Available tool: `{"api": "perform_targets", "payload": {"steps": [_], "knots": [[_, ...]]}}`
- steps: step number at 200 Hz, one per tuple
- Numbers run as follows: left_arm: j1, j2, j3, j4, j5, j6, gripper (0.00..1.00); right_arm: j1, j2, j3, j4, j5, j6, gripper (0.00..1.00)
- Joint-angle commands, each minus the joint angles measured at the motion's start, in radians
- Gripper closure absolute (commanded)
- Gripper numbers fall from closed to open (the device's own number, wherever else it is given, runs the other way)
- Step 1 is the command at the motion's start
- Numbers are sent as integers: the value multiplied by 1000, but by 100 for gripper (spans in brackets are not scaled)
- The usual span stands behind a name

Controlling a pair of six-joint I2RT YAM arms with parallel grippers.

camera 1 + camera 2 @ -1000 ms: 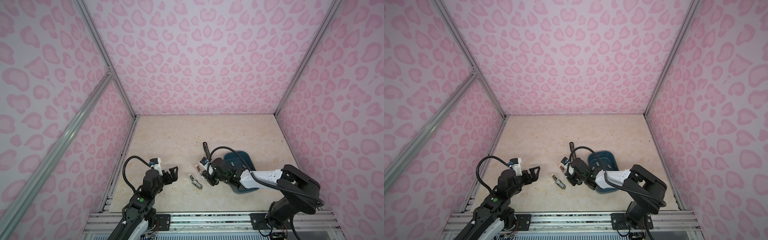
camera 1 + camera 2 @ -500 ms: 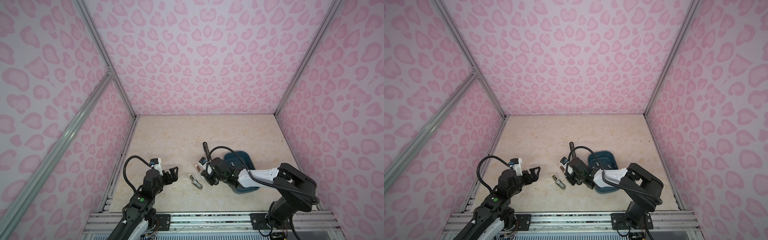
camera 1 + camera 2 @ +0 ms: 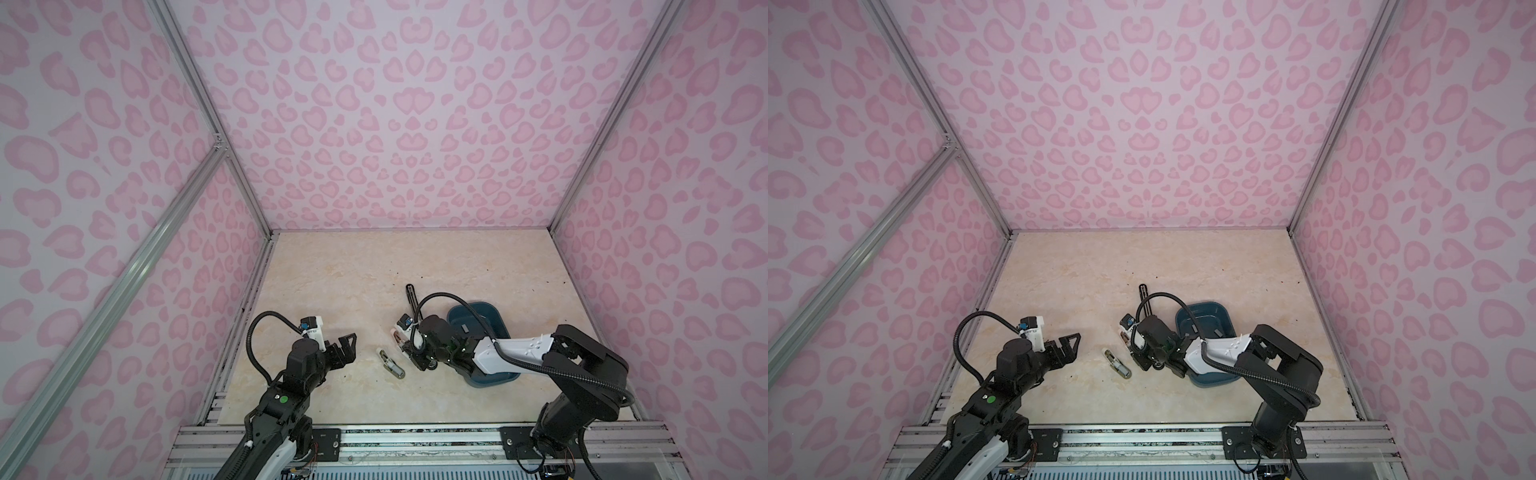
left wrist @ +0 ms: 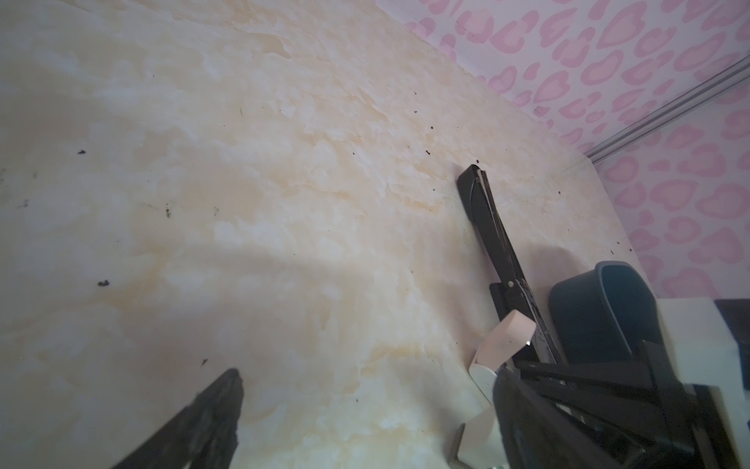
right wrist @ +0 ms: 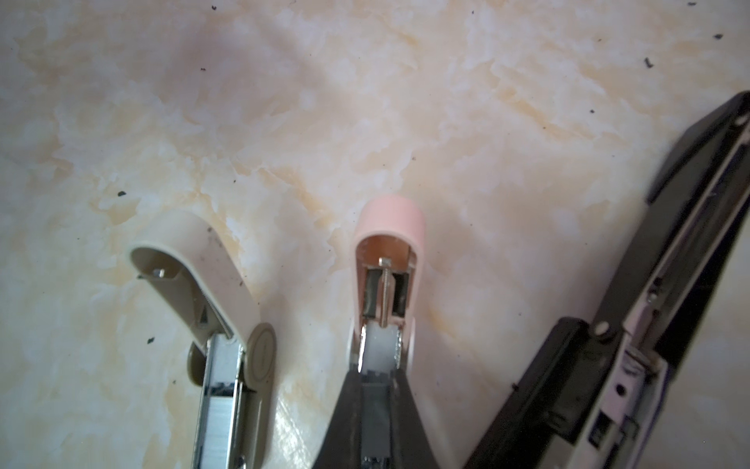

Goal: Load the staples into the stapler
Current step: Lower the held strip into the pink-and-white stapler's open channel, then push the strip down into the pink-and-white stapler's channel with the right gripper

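In the right wrist view my right gripper point(image 5: 377, 375) is shut on a thin grey strip of staples point(image 5: 375, 422). Its tip is at the open white channel of the pink stapler point(image 5: 389, 235), whose lid is swung open and stands up at an angle off the table. In both top views this gripper point(image 3: 406, 348) sits over the pink stapler point(image 3: 397, 333), left of the blue bin point(image 3: 496, 320). Loose staples point(image 3: 1192, 330) lie inside the bin point(image 3: 1221, 309). My left gripper point(image 3: 348, 345) hovers open and empty, well left of the staplers.
A beige stapler point(image 3: 391, 364) lies open beside the pink one, with staples in its metal magazine point(image 5: 221, 385). A long black stapler point(image 3: 411, 296) lies open behind them, next to the bin. Pink patterned walls enclose the table on three sides.
The right arm has crept slightly leftward with its gripper staying at the pink stapler. The left arm has not moved.
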Motion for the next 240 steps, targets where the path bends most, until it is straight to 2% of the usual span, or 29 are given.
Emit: {"api": "perform_targets", "payload": {"steps": [1, 96, 240], "knots": [[-1, -1, 10, 31, -3, 2, 3, 2, 4, -3, 0, 15, 19, 100], [-6, -5, 9, 28, -2, 1, 3, 27, -42, -15, -27, 112, 54, 100], [-9, -4, 10, 26, -12, -1, 3, 49, 6, 22, -26, 123, 70, 100]]}}
